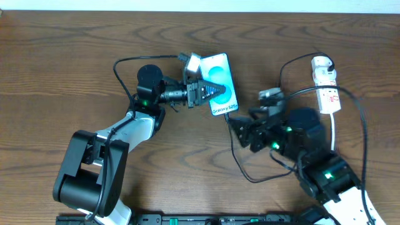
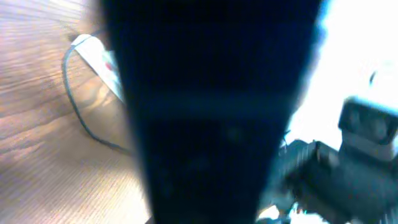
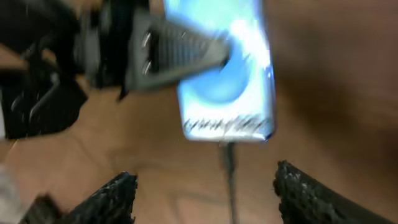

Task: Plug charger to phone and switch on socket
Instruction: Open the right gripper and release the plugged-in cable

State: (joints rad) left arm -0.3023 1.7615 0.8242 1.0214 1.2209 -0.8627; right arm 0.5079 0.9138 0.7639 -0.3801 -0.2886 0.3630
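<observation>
- Dark wood table fills the scene, with one arm reaching in from each lower corner.
- Phone is held in the air a little above the table's middle, slightly tilted, with its blue screen up and its white text band at the lower end.
- Left gripper reaches across from the left. Its fingers look pressed together into one wedge, with the tip pinching the phone.
- Left wrist view is mostly a dark blur, so it adds nothing about those fingers.
- Right gripper sits just below the phone's lower end. Its fingers are spread wide and hold nothing.
- Charger runs as a thin black cable from the phone's lower edge, between the spread fingers, then loops down towards the right arm.
- Its tip meets the phone's bottom edge in the right wrist view, but the picture is too blurred for me to tell whether it is seated.
- Socket lies at the upper right, well apart from the phone. It is a white strip with red marks, and a white cord trails down from it.
- Small white block sits just beside the phone's upper left corner.
</observation>
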